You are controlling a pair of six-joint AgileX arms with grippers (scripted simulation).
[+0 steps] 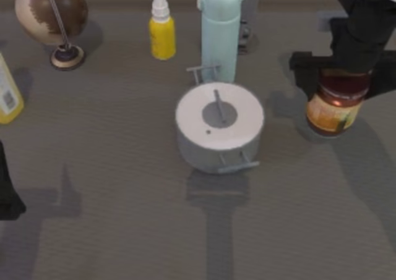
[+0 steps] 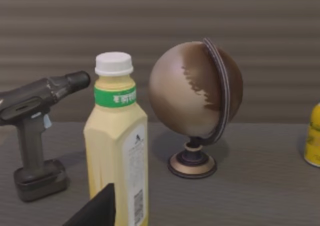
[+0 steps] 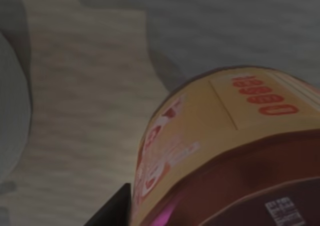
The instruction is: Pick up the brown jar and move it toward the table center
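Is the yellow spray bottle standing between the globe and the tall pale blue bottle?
Yes, in the top view the yellow spray bottle stands upright between the globe and the pale blue bottle.

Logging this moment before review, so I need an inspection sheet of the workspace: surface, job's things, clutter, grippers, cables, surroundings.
Surface: grey-brown woven table.
Job's things: brown jar at the table's right, under the right arm.
Clutter: white pot at centre; pale blue bottle, yellow spray bottle, globe behind; yellow drink bottle and drill at left.
Grippers: right gripper at the jar's top; left gripper parked at left edge.
Cables: nothing seen.
Surroundings: ribbed wall.
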